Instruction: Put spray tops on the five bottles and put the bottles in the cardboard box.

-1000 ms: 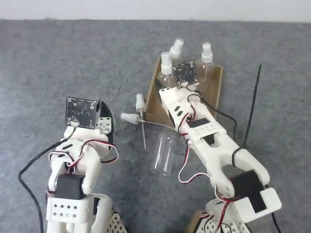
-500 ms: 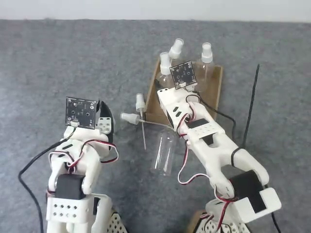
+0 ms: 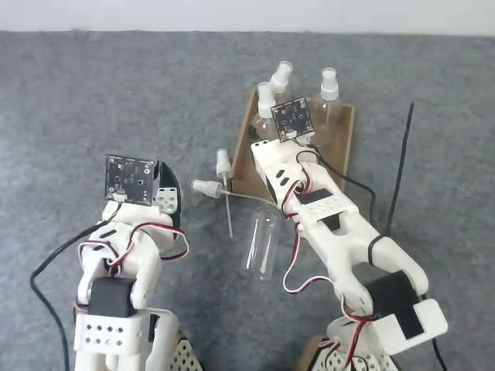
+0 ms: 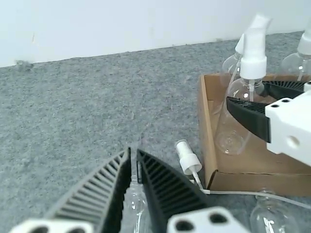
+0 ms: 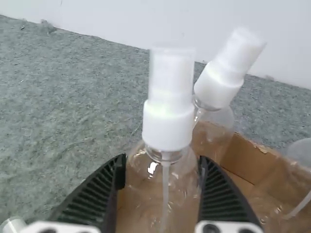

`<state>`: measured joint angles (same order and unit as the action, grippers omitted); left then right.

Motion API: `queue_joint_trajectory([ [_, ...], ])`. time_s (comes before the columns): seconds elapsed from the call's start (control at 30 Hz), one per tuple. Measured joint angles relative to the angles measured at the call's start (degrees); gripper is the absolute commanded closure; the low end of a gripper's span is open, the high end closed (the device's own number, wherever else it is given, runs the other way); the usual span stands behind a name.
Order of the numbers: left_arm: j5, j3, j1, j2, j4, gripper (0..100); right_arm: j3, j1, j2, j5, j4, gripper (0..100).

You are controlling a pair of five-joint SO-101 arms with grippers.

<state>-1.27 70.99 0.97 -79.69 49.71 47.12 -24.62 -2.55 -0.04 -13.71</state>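
Placement step, by my read: three topped bottles are in the box. High view: right arm reaches over the box [image 3: 349, 154], with the right jaws at a bottle [image 3: 265, 116] standing in the corner nearest the loose tops. A leaning bottle [image 3: 281, 76] is just behind it, and a third bottle [image 3: 329, 93] is at the box's far side. A bare bottle [image 3: 261, 243] lies on the worktop [image 3: 93, 93] beside the right arm. One top [image 3: 223, 162] and a second top [image 3: 206, 187] lie just outside the box wall. Left arm is well apart. Left wrist view: left jaws are closed to a slit and grip nothing I can make out. Something clear shows low in the slit, but I can't identify it. Right wrist view: right jaws are part open around the bottle at its shoulders, one each side, just under its top, with the leaning bottle close behind. Do it well: confirm the base sits flat on the box floor and open only slightly. Back out straight, with no sweep toward the leaning bottle, since it looks easy to topple.
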Motion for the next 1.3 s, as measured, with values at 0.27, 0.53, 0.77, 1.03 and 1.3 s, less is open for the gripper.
queue_joint_trajectory([
  [0.27, 0.0, 0.0, 0.1, 0.0, 0.0, 99, 0.0, -0.1, 0.0, 0.0, 0.0, 75.3],
  [0.53, 0.0, 0.0, 0.1, 0.0, 0.0, 99, 0.0, -0.8, 0.0, 3.3, 0.0, 75.0],
  [0.77, 0.0, 0.0, 0.0, 0.0, 0.0, 99, -0.3, -1.1, 0.0, 3.4, 0.0, 75.0],
  [1.03, 0.0, 0.0, 0.1, 0.0, 0.0, 99, -7.1, -1.1, -2.8, 3.6, 9.5, 75.1],
  [1.3, 0.0, 0.0, 0.0, 0.0, 0.0, 99, -11.0, -1.1, -23.7, 3.6, 31.7, 75.2],
])
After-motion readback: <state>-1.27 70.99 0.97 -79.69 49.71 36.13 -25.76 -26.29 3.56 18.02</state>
